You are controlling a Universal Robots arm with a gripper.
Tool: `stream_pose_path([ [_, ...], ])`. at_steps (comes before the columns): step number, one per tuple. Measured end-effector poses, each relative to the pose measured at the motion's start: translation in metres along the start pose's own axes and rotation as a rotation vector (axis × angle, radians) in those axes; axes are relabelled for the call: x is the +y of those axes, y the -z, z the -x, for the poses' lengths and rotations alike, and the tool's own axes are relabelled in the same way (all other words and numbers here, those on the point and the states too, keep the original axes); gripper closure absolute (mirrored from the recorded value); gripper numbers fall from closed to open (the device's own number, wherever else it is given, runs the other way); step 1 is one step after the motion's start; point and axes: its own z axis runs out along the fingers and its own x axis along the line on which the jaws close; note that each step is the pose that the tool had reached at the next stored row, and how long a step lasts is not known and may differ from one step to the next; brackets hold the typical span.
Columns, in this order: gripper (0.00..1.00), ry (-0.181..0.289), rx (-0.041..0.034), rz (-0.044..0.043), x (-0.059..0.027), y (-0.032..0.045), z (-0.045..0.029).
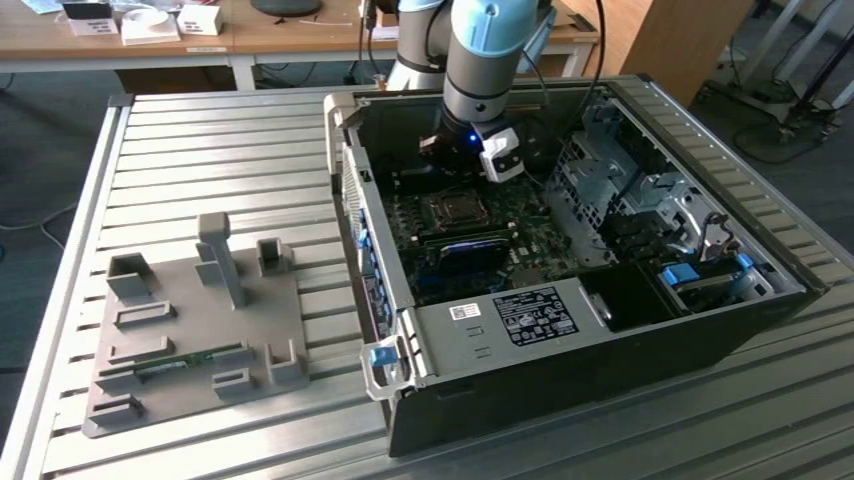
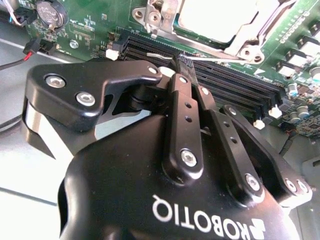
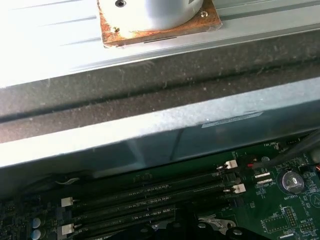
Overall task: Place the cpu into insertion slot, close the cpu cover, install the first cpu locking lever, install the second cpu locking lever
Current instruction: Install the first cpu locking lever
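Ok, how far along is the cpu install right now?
The cpu looks seated, with the cpu cover apparently down over it. The gripper is shut, its tips at a thin metal lever beside the socket. Neither locking lever can be confirmed latched, so those steps seem left.

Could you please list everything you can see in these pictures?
computer case: one, black, on the table
table: one, silver, slatted, under the case
motherboard: one, green, inside the case
cpu: one, silvery, in its socket
cpu cover: one, silver, around the cpu
memory slots: several, black, beside the socket
fixture plate: one, grey, on the table
arm: one, grey and blue, reaching into the case
gripper: one, black, over the memory slots
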Motion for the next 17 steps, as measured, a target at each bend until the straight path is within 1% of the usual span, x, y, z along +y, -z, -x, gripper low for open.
stream_pose_path([
  [9,0.89,0.0,0.0,0.0002,0.0009,-0.0003,0.0003],
  [13,0.89,0.0,-0.0001,0.0002,0.0015,-0.0009,0.0034],
  [17,0.89,0.0,-0.0002,0.0,0.0013,-0.0017,0.0034],
])
